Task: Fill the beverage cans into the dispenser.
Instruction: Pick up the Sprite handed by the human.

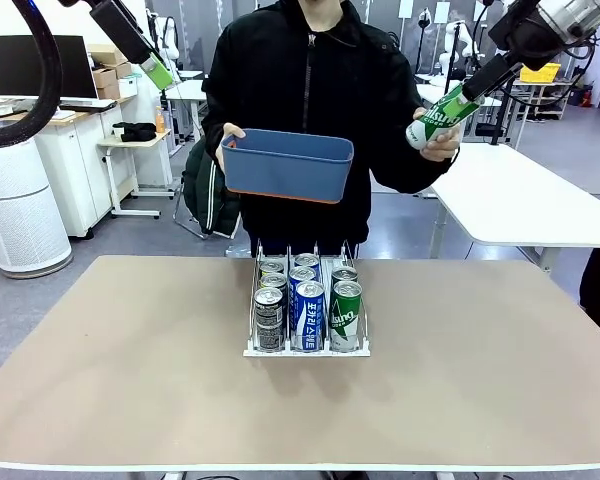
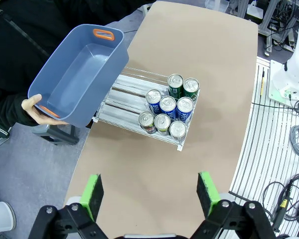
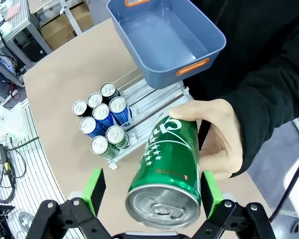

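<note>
The right gripper is raised high at the far right of the table with its jaws fully open, and a green can sits in the gap between the green pads, but the person's hand is what holds it; the pads do not seem to press on it yet, so I judge this as a handover in progress. The left gripper is also wide open and holds nothing, hovering high over the table. Below it, the dispenser stands in the middle of the table with eight cans at its front end: three in two lanes and two in the green lane. The person's other hand holds a blue bin, which looks empty. So most of the filling appears done, and the green can in the handover seems to be the last one.
</note>
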